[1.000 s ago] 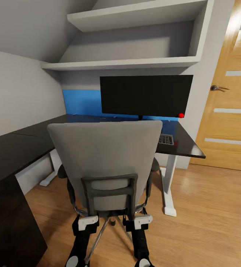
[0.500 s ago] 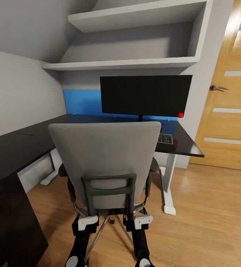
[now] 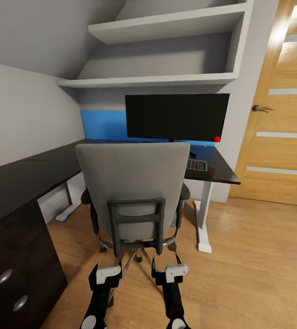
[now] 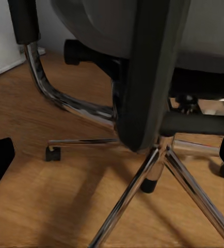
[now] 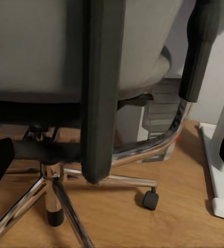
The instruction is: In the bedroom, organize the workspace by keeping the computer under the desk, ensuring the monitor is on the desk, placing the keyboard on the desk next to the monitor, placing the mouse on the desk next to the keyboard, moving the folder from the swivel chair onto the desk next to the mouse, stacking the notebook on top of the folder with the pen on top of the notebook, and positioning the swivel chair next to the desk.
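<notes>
Just beyond both open hands, the swivel chair [image 3: 132,187] faces the desk [image 3: 221,171].

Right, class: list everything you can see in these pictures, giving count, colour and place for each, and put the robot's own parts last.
Swivel chair: one, grey back, chrome base, in front of the desk.
Desk: one, glossy black top, white leg, against the wall.
Monitor: one, black, standing on the desk.
Keyboard: one, dark keys, on the desk below the monitor, partly hidden by the chair.
Computer: one, silver-grey, on the floor beyond the chair.
Wall shelves: two, grey-white, above the desk.
Drawer unit: one, dark, silver handles, at left.
Door: one, oak, at right.
Left gripper: one, black and white, behind the chair base.
Right gripper: one, same colours, beside it.
</notes>
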Robot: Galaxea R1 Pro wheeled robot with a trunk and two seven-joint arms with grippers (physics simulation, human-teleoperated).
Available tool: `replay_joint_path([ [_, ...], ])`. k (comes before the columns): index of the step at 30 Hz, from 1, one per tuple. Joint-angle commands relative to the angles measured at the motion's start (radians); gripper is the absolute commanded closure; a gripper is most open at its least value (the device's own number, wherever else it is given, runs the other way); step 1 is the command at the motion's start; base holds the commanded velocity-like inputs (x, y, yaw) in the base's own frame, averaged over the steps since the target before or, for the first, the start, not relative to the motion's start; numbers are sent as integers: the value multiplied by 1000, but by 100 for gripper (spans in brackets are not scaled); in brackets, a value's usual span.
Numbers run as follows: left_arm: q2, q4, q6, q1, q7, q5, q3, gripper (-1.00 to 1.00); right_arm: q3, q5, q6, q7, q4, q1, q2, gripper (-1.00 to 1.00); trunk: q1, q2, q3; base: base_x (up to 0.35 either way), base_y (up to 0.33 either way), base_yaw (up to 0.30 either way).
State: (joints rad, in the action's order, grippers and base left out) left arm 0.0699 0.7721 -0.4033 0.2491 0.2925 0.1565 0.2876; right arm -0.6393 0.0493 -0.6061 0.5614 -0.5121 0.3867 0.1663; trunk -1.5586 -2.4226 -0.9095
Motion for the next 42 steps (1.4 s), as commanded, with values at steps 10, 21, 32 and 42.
replay_joint_path([
  [10,-1,0,-5,1,4,11,5,-100,-8,6,-3,7,1,1,-1,-100,1,0,-1,-268,0,0],
  [21,-2,-8,-6,1,5,11,5,-100,-8,6,-6,7,1,0,-3,-100,1,0,-1,-128,0,0],
  [32,-5,-11,-8,1,6,12,1,-100,-6,7,-8,9,3,0,-8,-100,1,0,-1,-10,0,0],
  [42,-39,-12,-7,1,8,14,-6,-100,-3,11,-38,9,77,0,-51,-100,1,0,-1,-1,0,0],
])
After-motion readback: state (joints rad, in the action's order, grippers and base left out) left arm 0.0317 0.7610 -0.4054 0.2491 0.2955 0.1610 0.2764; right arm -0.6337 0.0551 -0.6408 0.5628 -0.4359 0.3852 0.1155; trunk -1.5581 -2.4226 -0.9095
